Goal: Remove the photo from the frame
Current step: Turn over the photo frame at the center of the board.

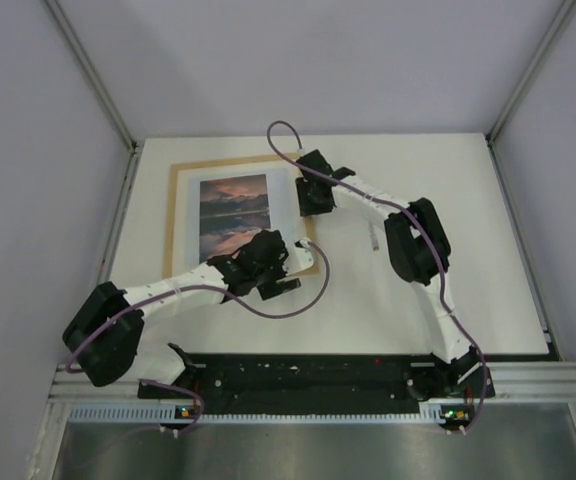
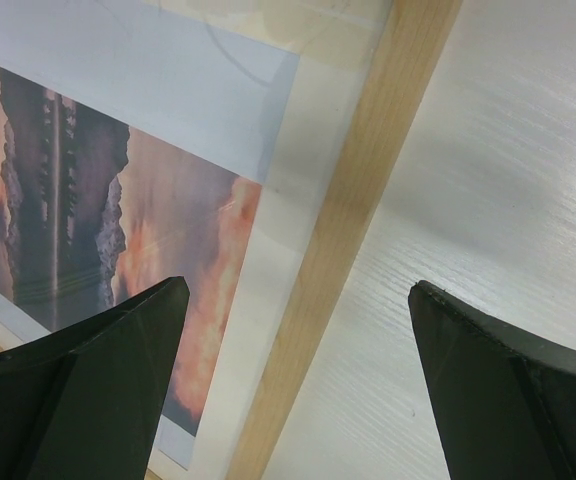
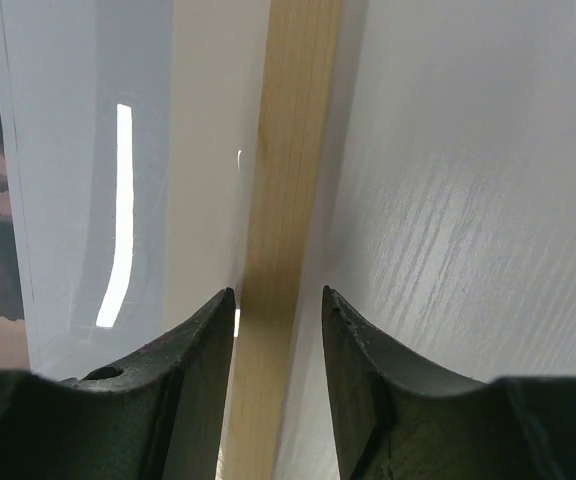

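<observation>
Found the frame lying face up at the far left of the white surface, with the photo inside it, sunset scene showing, apparently under a glossy pane that caught a streak of lamp glare. Set the right gripper astride the frame's right-hand wooden rail, jaws partly spread, one finger on either side; could not tell pinching from mere flanking. Held the left gripper above the near right corner, jaws spread wide and empty, spanning rail and bare surface. Judged the work to be at its opening step: getting a purchase on the frame, with the photo not yet out. Called next, by the look of it, for raising or turning the frame to reach its back.
</observation>
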Robot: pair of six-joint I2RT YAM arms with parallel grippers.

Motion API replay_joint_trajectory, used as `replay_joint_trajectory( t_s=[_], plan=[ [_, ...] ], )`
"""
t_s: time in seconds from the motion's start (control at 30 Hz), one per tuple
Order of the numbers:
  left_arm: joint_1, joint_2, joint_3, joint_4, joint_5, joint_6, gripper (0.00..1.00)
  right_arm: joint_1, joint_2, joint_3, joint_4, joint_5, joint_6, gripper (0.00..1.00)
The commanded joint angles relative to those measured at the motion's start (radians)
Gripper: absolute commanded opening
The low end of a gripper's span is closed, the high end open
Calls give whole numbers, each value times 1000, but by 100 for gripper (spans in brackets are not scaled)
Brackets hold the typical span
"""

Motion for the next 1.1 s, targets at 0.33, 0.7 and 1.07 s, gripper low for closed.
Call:
replay_joint_trajectory(
  t_s=[0.33,0.7,1.07],
  plan=[
    [-37,54,-16,76,-1,11,99,10,60,44,-7,-28,-1,0],
    [-132,233,-59,314,-196,63,99,-17,-18,125,-44,-42,2,0],
    [-191,258,-84,380,-237,74,99,-26,-76,142,-55,-69,13,0]
  ],
)
